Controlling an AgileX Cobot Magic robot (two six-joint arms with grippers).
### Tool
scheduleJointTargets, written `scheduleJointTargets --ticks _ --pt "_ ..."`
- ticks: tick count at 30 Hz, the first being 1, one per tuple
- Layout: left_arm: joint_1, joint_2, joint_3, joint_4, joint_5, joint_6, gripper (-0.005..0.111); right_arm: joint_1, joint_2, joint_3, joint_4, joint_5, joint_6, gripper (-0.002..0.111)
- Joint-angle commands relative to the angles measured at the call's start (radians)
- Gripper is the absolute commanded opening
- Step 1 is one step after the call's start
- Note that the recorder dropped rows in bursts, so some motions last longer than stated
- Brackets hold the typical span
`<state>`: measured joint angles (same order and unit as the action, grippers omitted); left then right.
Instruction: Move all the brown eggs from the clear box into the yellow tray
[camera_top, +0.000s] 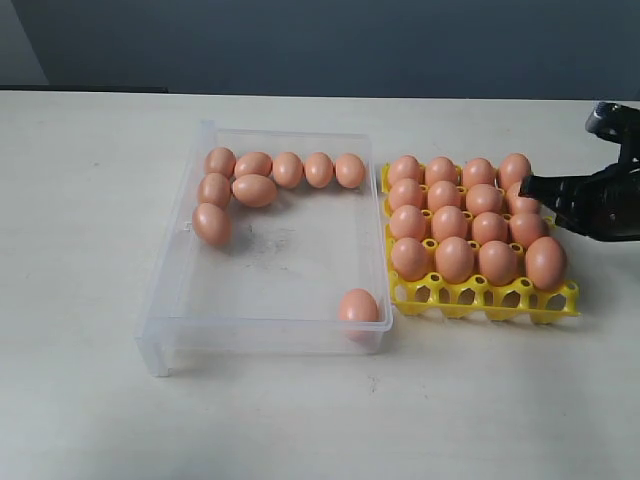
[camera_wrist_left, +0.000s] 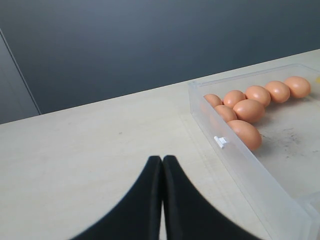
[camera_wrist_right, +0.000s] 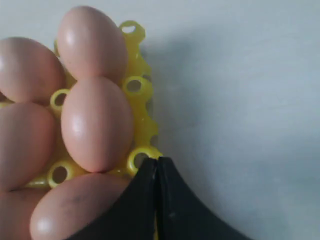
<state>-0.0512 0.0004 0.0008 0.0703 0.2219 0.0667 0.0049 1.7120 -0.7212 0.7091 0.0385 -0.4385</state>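
- Lying apart from the rest, a lone egg (camera_top: 358, 305) is seen in the near right corner of the clear box (camera_top: 250, 335), against the walls there and just beside the yellow tray (camera_top: 470, 298).
- Eight more brown eggs (camera_top: 254, 189) are bunched in the box's far left corner: five in a row along the far wall, three down the left side. One of them is laid crosswise to the row.
- The right gripper (camera_top: 527, 187) is held at the tray's right edge with its jaws pressed together on nothing. In the right wrist view the tips (camera_wrist_right: 157, 161) are seen over the tray's rim.
- From that gripper the lone egg lies leftward and nearer the camera, across the filled tray; this arm is judged the nearer one. The egg's long axis cannot be read surely.
- The left gripper (camera_wrist_left: 162, 160) is likewise closed and empty, over bare table (camera_wrist_left: 75, 150) outside the box's left wall. The far cluster is judged nearer to it.
- Only the tray's front row of cups is seen to be open.
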Motion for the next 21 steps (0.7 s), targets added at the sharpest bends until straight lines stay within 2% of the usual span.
scheduleJointTargets --ticks 1,5,21 --pt "0.000 0.000 -0.001 0.000 -0.015 -0.003 0.000 0.016 0.029 -0.002 0.001 -0.006 -0.007 -0.001" --pt "0.000 0.000 -0.001 0.000 -0.015 -0.003 0.000 0.054 0.029 -0.024 -0.005 -0.006 -0.007 -0.001" --pt "0.000 0.000 -0.001 0.000 -0.015 -0.003 0.000 0.055 -0.033 -0.046 -0.028 -0.016 -0.007 -0.001"
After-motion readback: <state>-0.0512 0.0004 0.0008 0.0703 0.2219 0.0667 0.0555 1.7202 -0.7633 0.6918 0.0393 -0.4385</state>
